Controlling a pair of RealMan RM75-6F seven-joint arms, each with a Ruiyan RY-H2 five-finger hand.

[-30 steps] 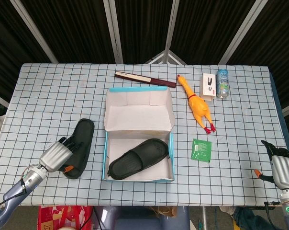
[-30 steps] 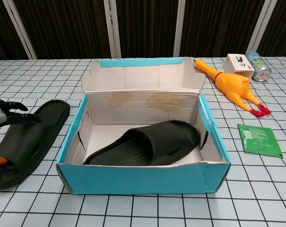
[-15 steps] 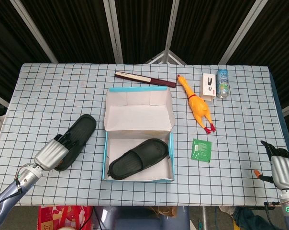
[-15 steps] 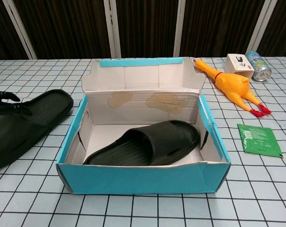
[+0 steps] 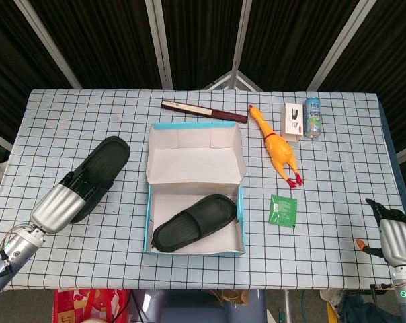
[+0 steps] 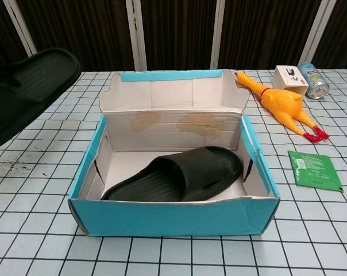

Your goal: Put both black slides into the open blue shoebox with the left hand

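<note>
With 1 slide (image 5: 195,223) already laid in the blue shoebox (image 5: 149,222), the 2nd slide (image 5: 99,173), judged light and bendy, is clasped at its strap, lifted left of the box, by the left hand (image 5: 52,208), while the right hand (image 5: 398,241) is idle, finger pose unclear.

The left hand (image 5: 55,205) grips a black slide (image 5: 99,171) aloft, while the right hand (image 5: 394,237) rests at the table's edge.
</note>
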